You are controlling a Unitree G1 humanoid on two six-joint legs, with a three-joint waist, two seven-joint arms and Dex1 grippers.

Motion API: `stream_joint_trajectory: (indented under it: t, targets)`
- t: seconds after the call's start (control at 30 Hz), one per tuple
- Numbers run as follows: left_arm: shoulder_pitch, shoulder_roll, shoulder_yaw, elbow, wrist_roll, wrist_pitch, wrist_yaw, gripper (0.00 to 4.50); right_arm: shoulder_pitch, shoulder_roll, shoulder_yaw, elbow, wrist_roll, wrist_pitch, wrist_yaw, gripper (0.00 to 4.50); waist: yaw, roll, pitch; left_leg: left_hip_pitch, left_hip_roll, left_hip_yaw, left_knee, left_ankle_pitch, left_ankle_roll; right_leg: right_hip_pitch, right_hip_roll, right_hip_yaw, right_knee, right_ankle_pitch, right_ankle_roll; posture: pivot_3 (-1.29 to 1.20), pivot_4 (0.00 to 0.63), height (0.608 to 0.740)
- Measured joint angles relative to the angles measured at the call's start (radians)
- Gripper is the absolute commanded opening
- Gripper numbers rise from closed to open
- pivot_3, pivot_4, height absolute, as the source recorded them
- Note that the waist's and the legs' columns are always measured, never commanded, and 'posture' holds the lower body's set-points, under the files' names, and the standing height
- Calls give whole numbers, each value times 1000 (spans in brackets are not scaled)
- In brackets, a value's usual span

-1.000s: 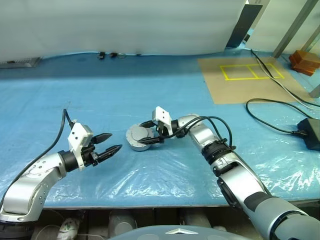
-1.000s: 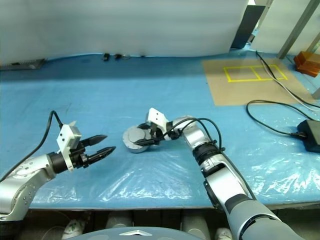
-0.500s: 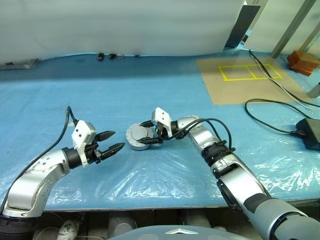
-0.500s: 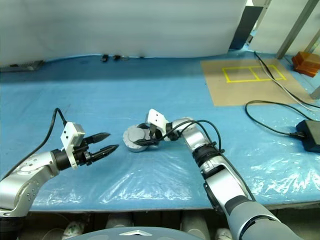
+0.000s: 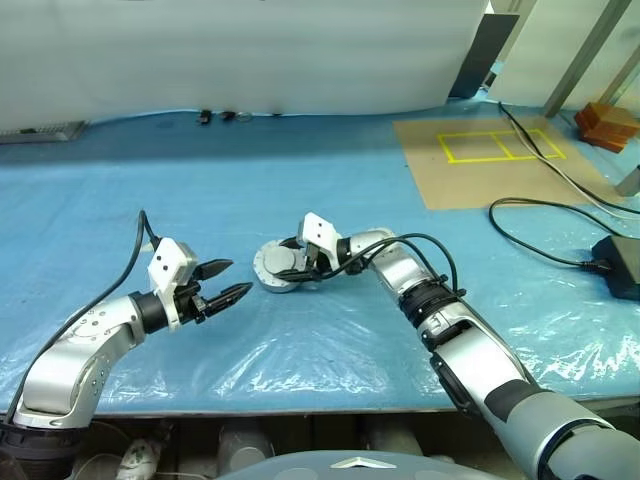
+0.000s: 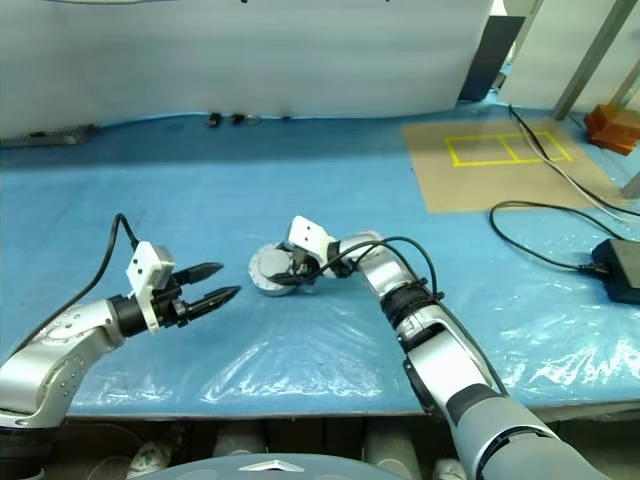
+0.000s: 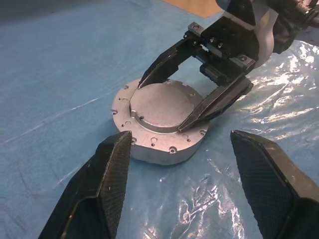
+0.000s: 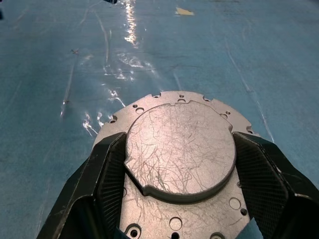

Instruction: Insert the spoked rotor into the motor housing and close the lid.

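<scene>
- So the motor housing (image 5: 279, 268) sits on the blue plastic sheet (image 5: 300, 190) covering the table, roughly mid-table, and the lid (image 7: 160, 106) is already seated on top of it, plain gray face with the raised centre up.
- Right gripper (image 5: 297, 266) reaches in from the right and has its two black fingers on either side of that raised centre. The right wrist view shows the fingers (image 8: 112, 169) hugging the edge of the disc, so it's clamped on the lid, jaws fairly wide.
- Left gripper (image 5: 226, 282) hangs just to the left of the housing, near it but not touching. Fingers are spread apart with nothing between them. In its own wrist view the housing sits right past its fingertips (image 7: 115, 164).
- Can't see the spoked rotor anywhere, can't tell if it's under the lid.
- Off to the right there's a brown board with yellow tape squares (image 5: 497, 145) and a black cable (image 5: 545, 215) trailing across the sheet.
</scene>
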Motion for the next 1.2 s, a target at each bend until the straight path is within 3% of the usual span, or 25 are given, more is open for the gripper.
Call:
stream_joint_trajectory:
  t: [0.23, 0.37, 0.63, 1.2]
  targets:
    - [-113, -55, -70, 97, 48, -5, 21, 3313, 28, -6, -30, -61, 24, 57, 75, 2966, -3, 0, -2, -2, 0, 0, 1, 2, -4, -1, 1, 0, -2, 2, -3, 0, 150, 740]
    - [-167, -81, -102, 166, 70, -13, 14, 2486, 44, -10, -38, -93, 43, 80, 105, 2966, -6, -1, -3, -3, 0, 1, 0, 2, -6, 0, 1, 0, -5, 1, -2, 0, 150, 740]
    - [-179, -79, -115, 221, 74, -11, -50, 12, 59, -24, -38, -118, 43, 91, 86, 2966, 2, -1, -2, -3, 0, 2, 0, 2, -7, 0, 0, 0, -6, 0, -1, 0, 150, 740]
    - [-202, -100, -167, 271, 167, -67, -48, 12, 88, -36, -44, -177, 44, 129, 79, 2966, 6, -1, -2, -3, 0, 2, 0, 2, -7, 2, -1, -1, -9, -1, -1, 0, 150, 740]
